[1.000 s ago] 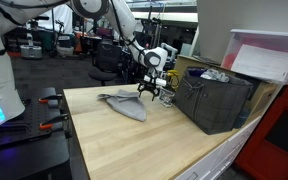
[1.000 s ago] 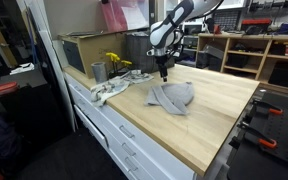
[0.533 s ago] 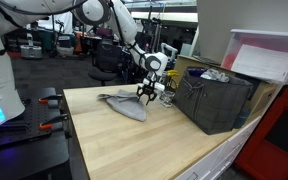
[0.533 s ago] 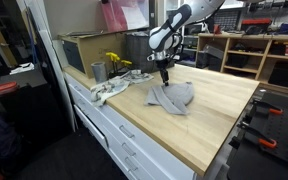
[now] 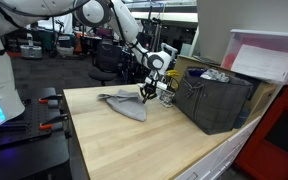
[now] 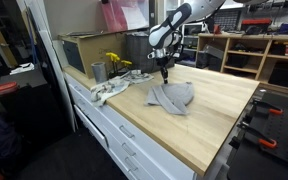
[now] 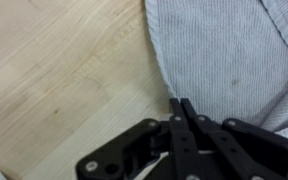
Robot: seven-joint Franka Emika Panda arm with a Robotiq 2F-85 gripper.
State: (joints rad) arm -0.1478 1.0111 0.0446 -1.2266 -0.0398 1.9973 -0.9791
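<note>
A grey ribbed cloth (image 5: 129, 105) (image 6: 172, 96) lies crumpled on the light wooden table (image 5: 134, 140), shown in both exterior views. My gripper (image 5: 144, 93) (image 6: 165, 76) is down at the cloth's far edge, pointing straight at the table. In the wrist view the two black fingers (image 7: 174, 125) are pressed together, and my gripper (image 7: 181, 103) meets right on the rim of the cloth (image 7: 234, 50). The tips seem to pinch that rim. Bare wood lies to the left of them.
A dark crate (image 5: 216, 100) full of items stands just beyond the gripper. A metal cup (image 6: 98, 71), yellow-handled tools (image 6: 115, 62) and a white rag (image 6: 109, 90) sit near the table's end beside a box (image 6: 89, 50). Drawers (image 6: 134, 135) front the table.
The fingers stood wide open a second ago and have closed together at the cloth's edge. The arm has stayed almost where it was, and the cloth has not moved.
</note>
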